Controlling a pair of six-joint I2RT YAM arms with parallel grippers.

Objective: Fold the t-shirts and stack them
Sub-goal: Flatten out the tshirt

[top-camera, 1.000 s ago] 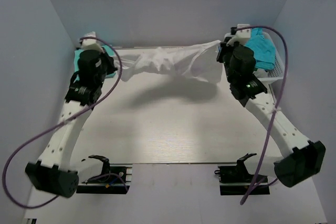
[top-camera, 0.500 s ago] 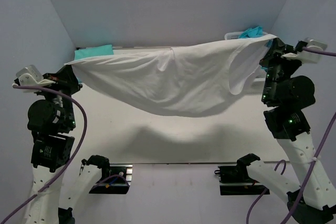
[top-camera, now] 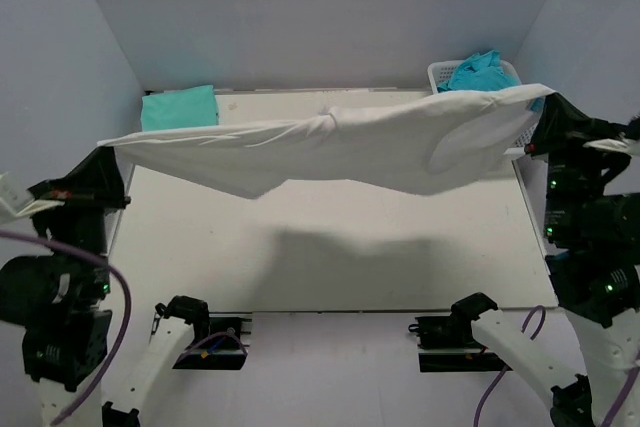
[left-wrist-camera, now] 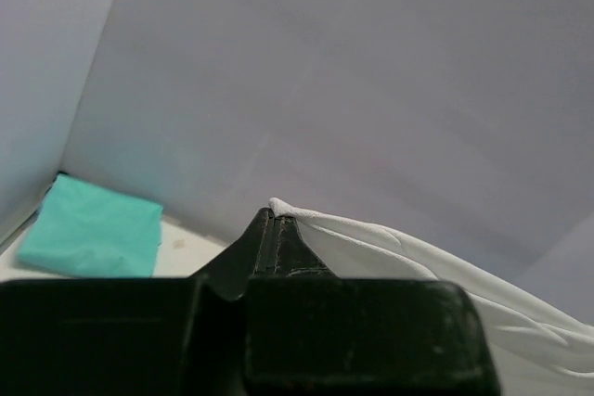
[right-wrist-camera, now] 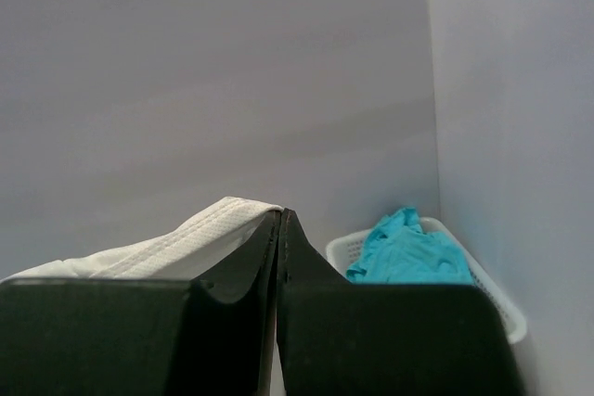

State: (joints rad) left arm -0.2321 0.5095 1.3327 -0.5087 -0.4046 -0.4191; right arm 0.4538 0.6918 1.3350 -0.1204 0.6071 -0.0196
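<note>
The white t-shirt point(top-camera: 340, 147) hangs stretched in the air across the table between both grippers. My left gripper point(top-camera: 105, 152) is shut on its left corner, also seen in the left wrist view point(left-wrist-camera: 275, 212) with the white t-shirt point(left-wrist-camera: 390, 248) trailing to the right. My right gripper point(top-camera: 545, 102) is shut on its right corner; in the right wrist view point(right-wrist-camera: 280, 218) the white t-shirt's hem point(right-wrist-camera: 186, 238) drapes to the left. A folded teal t-shirt point(top-camera: 180, 107) lies at the back left. A crumpled teal t-shirt point(top-camera: 480, 72) lies in the basket.
The white lattice basket point(top-camera: 440, 72) stands at the back right corner, also in the right wrist view point(right-wrist-camera: 348, 249). The folded teal t-shirt also shows in the left wrist view point(left-wrist-camera: 88, 231). Grey walls enclose the table on three sides.
Both arms have moved out to the sides and risen, drawing the bunched white t-shirt apart until it hangs spread wide. The teal shirts have not moved.
</note>
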